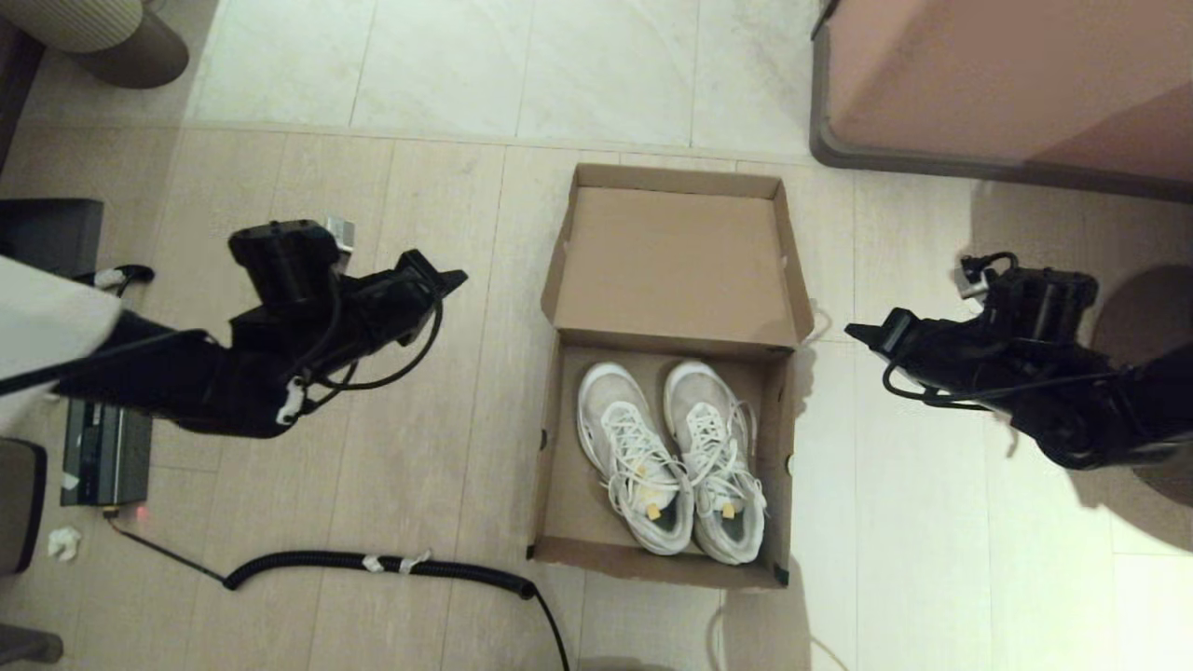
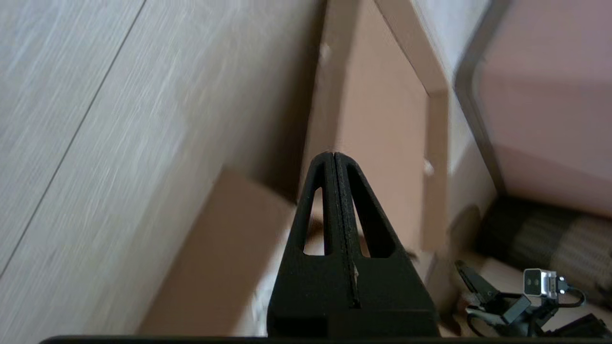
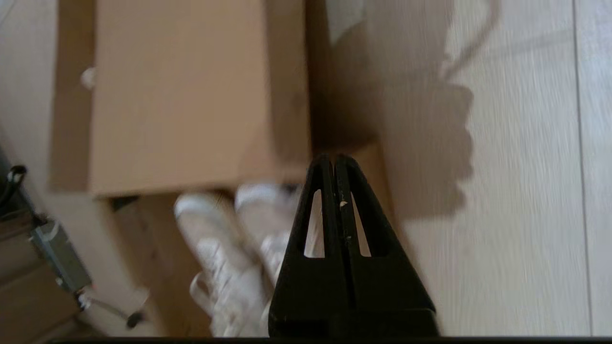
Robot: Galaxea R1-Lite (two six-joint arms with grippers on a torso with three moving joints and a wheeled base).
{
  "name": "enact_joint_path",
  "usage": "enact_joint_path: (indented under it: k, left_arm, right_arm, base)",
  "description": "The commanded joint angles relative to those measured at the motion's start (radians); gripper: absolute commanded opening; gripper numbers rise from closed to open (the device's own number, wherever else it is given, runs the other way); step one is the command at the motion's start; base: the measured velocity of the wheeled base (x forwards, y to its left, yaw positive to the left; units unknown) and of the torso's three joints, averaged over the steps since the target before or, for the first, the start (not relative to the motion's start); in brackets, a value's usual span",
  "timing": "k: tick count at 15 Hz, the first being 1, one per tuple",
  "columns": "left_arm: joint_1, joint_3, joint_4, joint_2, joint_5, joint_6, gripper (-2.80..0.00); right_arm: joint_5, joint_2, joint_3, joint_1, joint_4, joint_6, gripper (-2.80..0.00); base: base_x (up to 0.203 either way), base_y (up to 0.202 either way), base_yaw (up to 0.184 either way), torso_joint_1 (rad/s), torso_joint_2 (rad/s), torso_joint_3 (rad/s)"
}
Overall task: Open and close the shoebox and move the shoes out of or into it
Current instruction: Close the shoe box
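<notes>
sitting on the floor beyond the box, the pinkish cabinet (image 1: 1016, 84) is filling the far right corner. the shoebox (image 1: 559, 503) is lying open between my 2 arms, its lid (image 1: 676, 266) folded back flat, and the shoes (image 1: 671, 457) are resting inside side by side, toes toward the lid. i am holding my left gripper (image 1: 455, 278) left of the box and my right gripper (image 1: 853, 330) right of it, both clear of the cardboard, fingers pressed together, gripping nothing.
</notes>
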Motion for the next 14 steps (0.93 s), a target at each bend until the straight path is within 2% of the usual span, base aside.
enact_joint_path:
  k: [1, 5, 7, 10, 12, 14]
  left_arm:
    - [-0.025, -0.086, -0.008, 0.134, 0.012, -0.004, -2.8]
    - [-0.073, -0.167, -0.036, 0.222, 0.023, -0.006, -2.8]
    - [-0.101, -0.168, -0.071, 0.233, 0.051, -0.007, -2.8]
    - [-0.113, -0.167, -0.077, 0.232, 0.056, -0.007, -2.8]
    - [-0.113, -0.167, -0.077, 0.232, 0.056, -0.007, -2.8]
    - [-0.119, -0.168, -0.077, 0.233, 0.056, -0.007, -2.8]
  right_arm:
    - [0.005, 0.183, -0.138, -0.005, -0.008, 0.001, -2.8]
    - [0.04, 0.349, -0.354, -0.018, -0.01, 0.02, -2.8]
    - [0.084, 0.39, -0.436, -0.016, -0.013, 0.09, -2.8]
    - [0.092, 0.458, -0.59, 0.003, -0.012, 0.201, -2.8]
    - [0.091, 0.506, -0.674, 0.021, -0.01, 0.231, -2.8]
    - [0.094, 0.525, -0.728, 0.028, -0.01, 0.331, -2.8]
  base:
    - [0.0, 0.0, 0.0, 0.0, 0.0, 0.0]
    - [0.0, 0.0, 0.0, 0.0, 0.0, 0.0]
    - [0.0, 0.0, 0.0, 0.0, 0.0, 0.0]
    - [0.0, 0.0, 0.0, 0.0, 0.0, 0.0]
    - [0.0, 0.0, 0.0, 0.0, 0.0, 0.0]
    - [0.0, 0.0, 0.0, 0.0, 0.0, 0.0]
